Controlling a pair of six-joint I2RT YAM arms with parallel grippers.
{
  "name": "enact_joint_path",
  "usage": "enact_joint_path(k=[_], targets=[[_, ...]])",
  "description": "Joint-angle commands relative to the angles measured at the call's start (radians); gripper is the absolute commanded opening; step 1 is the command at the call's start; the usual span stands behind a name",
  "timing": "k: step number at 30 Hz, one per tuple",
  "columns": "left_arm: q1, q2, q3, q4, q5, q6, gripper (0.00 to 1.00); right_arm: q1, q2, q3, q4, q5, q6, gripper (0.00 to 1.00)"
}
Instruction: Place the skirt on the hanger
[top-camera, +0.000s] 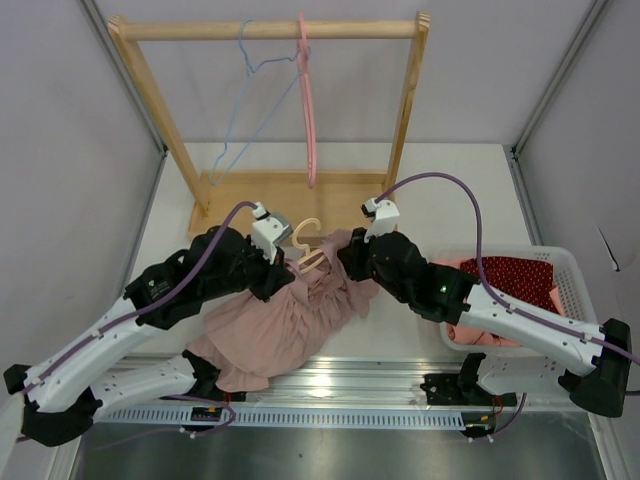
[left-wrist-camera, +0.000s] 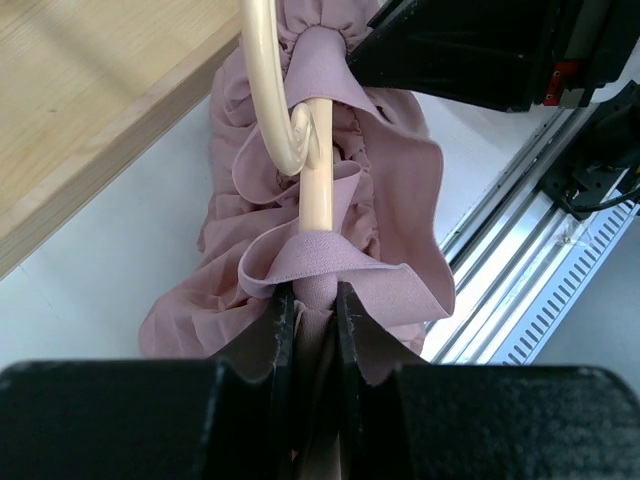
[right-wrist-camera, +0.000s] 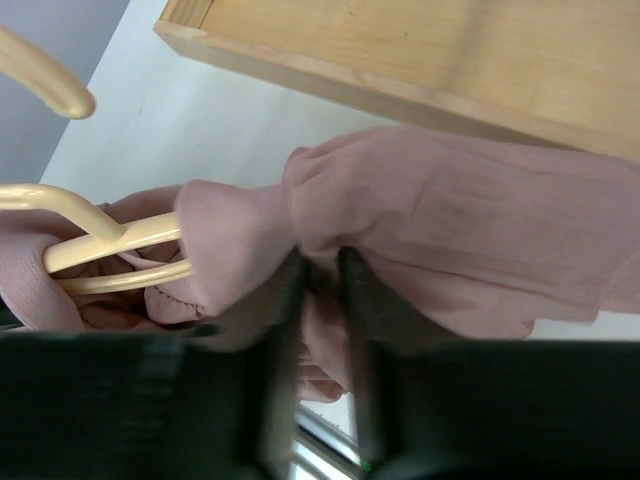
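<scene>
Here, we look down on a white desk (top-camera: 460, 200) where two black-and-white robot arms reach in from either side and meet over a dusty pink ruffled fabric skirt (top-camera: 270, 330). Most of the skirt hangs down above the desk between the arms. Its upper edge is lifted toward a cream hanger with a curved hook (top-camera: 305, 245), which sits between the two wrists, just in front of the flat base of a light wooden clothes rack (top-camera: 270, 30).

In the left wrist view, we see the left fingers (left-wrist-camera: 283, 345) clenched on a fold of the skirt's gathered edge. That fold wraps around one end of the hanger's pale bar, and the hook curves away above it.

In the right wrist view, the right fingers (right-wrist-camera: 283, 340) pinch another bunch of the same pink cloth. Just beside them the fabric is drawn over the hanger's other end, covering the tips of its cream bars.

A pink plastic hanger (top-camera: 307, 110) hangs from the rack's top rail. At the right side of the desk, a white slatted plastic basket (top-camera: 578, 285) holds a dark red patterned cloth (top-camera: 520, 275).
</scene>
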Motion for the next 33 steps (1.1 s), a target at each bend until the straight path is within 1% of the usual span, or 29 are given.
enact_joint_path(k=[1, 2, 3, 4, 5, 7, 8, 9, 10, 12, 14, 17, 24, 25, 29, 33], targets=[[0.003, -0.042, 0.029, 0.048, 0.009, -0.026, 0.00, -0.030, 0.000, 0.001, 0.024, -0.016, 0.019, 0.13], [0.003, -0.045, 0.029, 0.042, 0.003, -0.031, 0.00, -0.036, 0.000, 0.003, 0.019, -0.015, 0.017, 0.05], [0.003, -0.053, 0.032, 0.024, -0.009, -0.034, 0.00, -0.045, 0.000, 0.006, 0.014, -0.013, 0.019, 0.03], [0.003, -0.057, 0.030, 0.014, -0.012, -0.038, 0.00, -0.068, 0.000, 0.007, 0.014, -0.025, 0.017, 0.02], [0.003, -0.062, 0.030, 0.007, -0.048, -0.043, 0.00, -0.077, 0.000, 0.009, 0.014, -0.035, 0.016, 0.02], [0.003, -0.073, 0.035, -0.029, -0.095, -0.060, 0.00, -0.091, 0.003, 0.019, 0.011, -0.044, 0.007, 0.05], [0.004, -0.076, 0.038, -0.041, -0.113, -0.067, 0.00, -0.105, 0.005, 0.025, 0.011, -0.055, 0.001, 0.09], [0.004, -0.074, 0.044, -0.052, -0.133, -0.087, 0.00, -0.108, 0.009, 0.036, 0.013, -0.061, -0.003, 0.21], [0.004, -0.074, 0.047, -0.082, -0.198, -0.103, 0.00, -0.108, 0.011, 0.039, 0.016, -0.061, -0.012, 0.25], [0.013, -0.065, 0.062, -0.122, -0.263, -0.145, 0.00, -0.111, 0.014, 0.059, 0.013, -0.055, -0.013, 0.37], [0.036, -0.065, 0.070, -0.164, -0.334, -0.190, 0.00, -0.125, 0.018, 0.075, 0.008, -0.058, -0.018, 0.46], [0.075, -0.089, 0.067, -0.181, -0.392, -0.231, 0.00, -0.143, 0.015, 0.101, 0.002, -0.071, -0.027, 0.48], [0.173, -0.136, 0.055, -0.213, -0.474, -0.300, 0.00, -0.194, 0.014, 0.134, 0.001, -0.116, -0.039, 0.47], [0.200, -0.140, 0.050, -0.208, -0.469, -0.302, 0.00, -0.205, 0.014, 0.134, 0.002, -0.121, -0.039, 0.47], [0.253, -0.148, 0.043, -0.211, -0.461, -0.327, 0.00, -0.226, 0.011, 0.136, 0.008, -0.141, -0.039, 0.47], [0.303, -0.154, 0.042, -0.213, -0.489, -0.351, 0.00, -0.248, 0.008, 0.142, 0.011, -0.168, -0.041, 0.47]])
